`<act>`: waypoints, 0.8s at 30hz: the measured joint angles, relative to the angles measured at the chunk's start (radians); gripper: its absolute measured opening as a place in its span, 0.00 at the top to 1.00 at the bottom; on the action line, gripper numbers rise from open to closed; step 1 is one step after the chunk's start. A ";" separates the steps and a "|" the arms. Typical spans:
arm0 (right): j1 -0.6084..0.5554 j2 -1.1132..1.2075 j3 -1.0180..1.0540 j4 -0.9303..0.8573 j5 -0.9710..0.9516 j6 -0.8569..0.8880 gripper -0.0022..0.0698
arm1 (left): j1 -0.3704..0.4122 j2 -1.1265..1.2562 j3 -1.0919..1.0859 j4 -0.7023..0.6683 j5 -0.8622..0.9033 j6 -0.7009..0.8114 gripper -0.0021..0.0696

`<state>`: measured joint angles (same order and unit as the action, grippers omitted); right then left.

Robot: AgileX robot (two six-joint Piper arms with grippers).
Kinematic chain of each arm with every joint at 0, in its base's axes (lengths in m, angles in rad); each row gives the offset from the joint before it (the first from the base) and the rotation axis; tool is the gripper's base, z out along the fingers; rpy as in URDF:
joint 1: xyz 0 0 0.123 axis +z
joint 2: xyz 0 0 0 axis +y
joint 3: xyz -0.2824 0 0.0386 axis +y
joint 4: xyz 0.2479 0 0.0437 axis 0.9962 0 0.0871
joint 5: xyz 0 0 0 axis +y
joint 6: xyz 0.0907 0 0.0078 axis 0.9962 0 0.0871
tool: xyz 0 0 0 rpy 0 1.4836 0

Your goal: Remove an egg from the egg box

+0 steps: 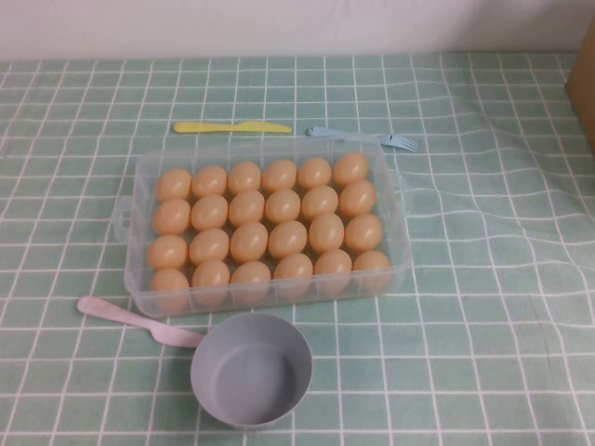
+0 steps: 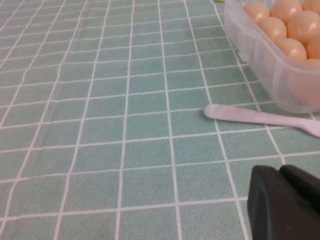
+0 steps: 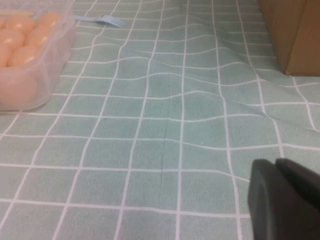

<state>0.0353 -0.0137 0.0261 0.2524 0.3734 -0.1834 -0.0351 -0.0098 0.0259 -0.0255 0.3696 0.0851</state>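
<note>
No egg (image 1: 287, 238) has been lifted — egg box (image 1: 136, 190) full; left tool (image 2: 280, 172) closed, empty; right tool (image 3: 276, 165) closed, empty — both parked apart from it.

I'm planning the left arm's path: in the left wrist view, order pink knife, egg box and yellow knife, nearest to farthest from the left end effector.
1. Pink knife, on the cloth just ahead of the left end effector.
2. Egg box, behind the pink knife.
3. Yellow knife, beyond the box's far side.
The right end effector sits right of the box.
</note>
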 joint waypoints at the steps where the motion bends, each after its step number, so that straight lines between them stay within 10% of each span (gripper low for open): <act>1: 0.000 0.000 0.000 0.000 0.000 0.000 0.99 | 0.000 0.000 0.000 0.000 0.000 0.000 0.98; 16: 0.000 0.000 0.000 0.000 0.000 0.000 0.99 | 0.000 0.000 0.000 0.025 -0.043 -0.030 0.98; 24: 0.000 0.000 0.000 0.000 0.000 0.000 0.99 | 0.000 0.000 0.000 -0.224 -0.216 -0.289 0.98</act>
<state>0.0353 -0.0137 0.0261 0.2524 0.3734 -0.1834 -0.0351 -0.0098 0.0259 -0.2498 0.1538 -0.2036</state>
